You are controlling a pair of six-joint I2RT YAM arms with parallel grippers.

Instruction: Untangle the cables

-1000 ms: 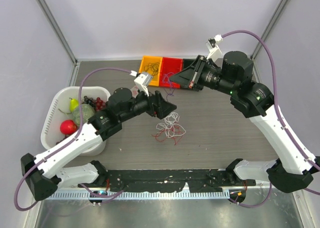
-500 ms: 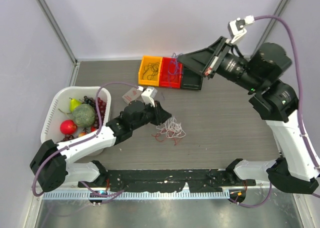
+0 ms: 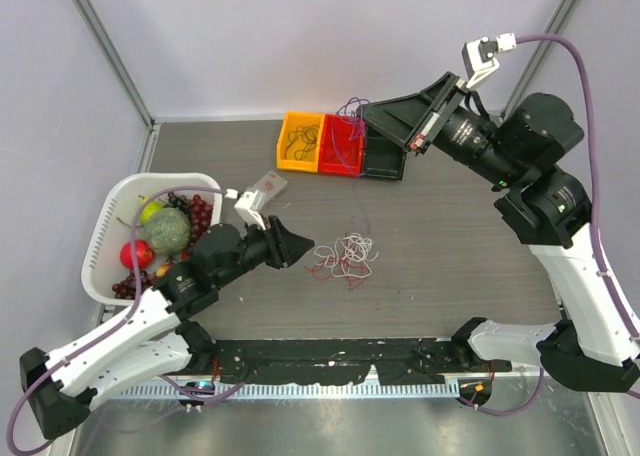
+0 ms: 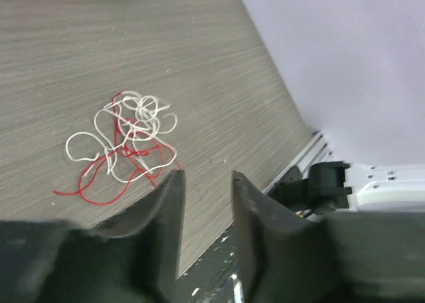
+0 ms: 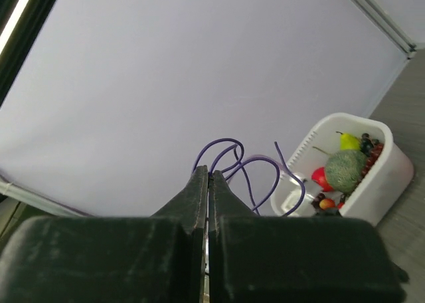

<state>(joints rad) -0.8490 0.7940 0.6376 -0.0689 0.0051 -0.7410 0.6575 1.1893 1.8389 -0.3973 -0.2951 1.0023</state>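
A red and white tangle of cables (image 3: 345, 256) (image 4: 126, 143) lies loose on the wooden table. My left gripper (image 3: 303, 248) (image 4: 206, 177) hovers just to its left, jaws a narrow gap apart with nothing between them. Raised at the back, my right gripper (image 3: 366, 117) (image 5: 208, 173) is shut on a thin purple cable (image 3: 346, 141) (image 5: 247, 165). That cable loops out of the fingertips and hangs over the red bin (image 3: 341, 160). A dark cable bundle (image 3: 303, 136) lies in the orange bin (image 3: 287, 157).
A black bin (image 3: 385, 161) stands to the right of the red one. A white basket (image 3: 105, 226) (image 5: 372, 183) of fruit sits at the left. A small white card (image 3: 266, 185) lies on the table behind the left arm.
The right gripper rose higher with the purple cable in it. The left arm drew back leftward off the tangle, and its jaws narrowed from wide open.
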